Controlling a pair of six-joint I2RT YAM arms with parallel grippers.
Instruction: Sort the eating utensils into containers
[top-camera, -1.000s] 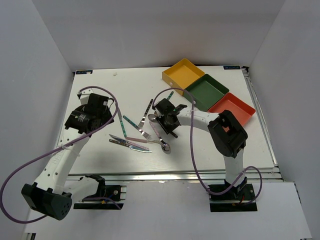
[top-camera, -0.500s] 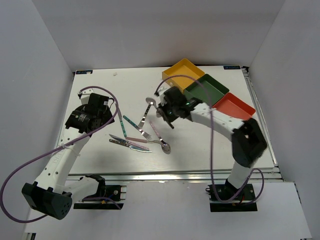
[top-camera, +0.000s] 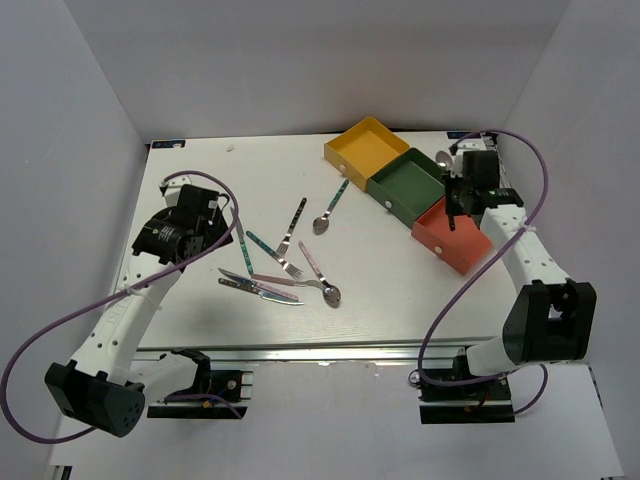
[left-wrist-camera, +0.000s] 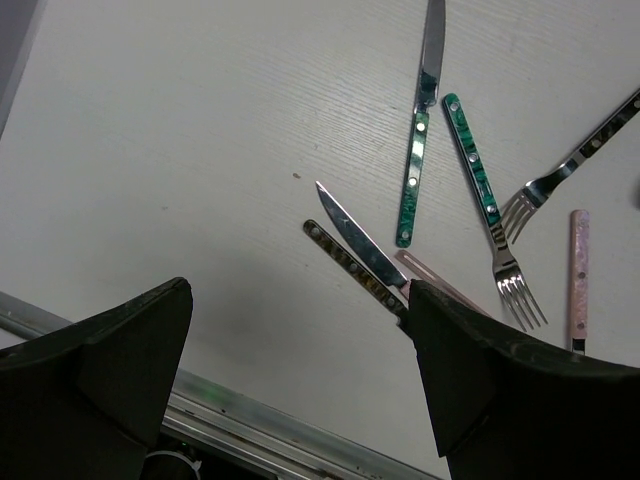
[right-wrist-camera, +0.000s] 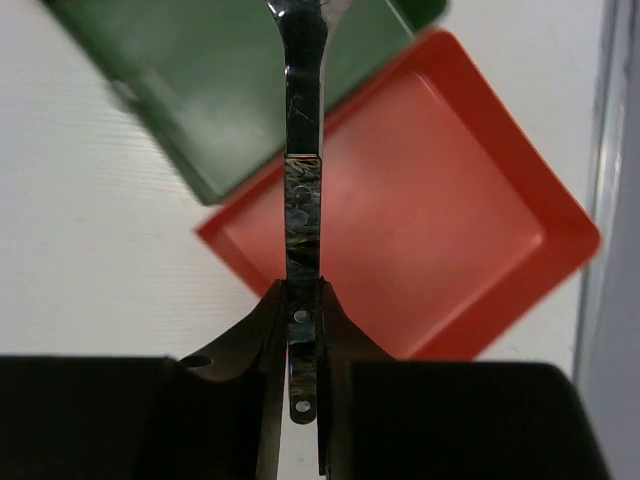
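1. White tabletop carries roughly seven slim silver metal forks, spoons and knives, scattered loose left of centre and all unsorted.
2. Shallow square yellow tray and dark green tray look empty. The red-orange tray shows nothing inside either.
3. Right tool is clenched on a silver utensil with a dark mottled handle, hanging over the red-orange tray.
4. Left tool gapes wide above the scatter, holding nothing.
5. Sorting seems barely begun: the first piece is not yet dropped, and everything else is left to do.
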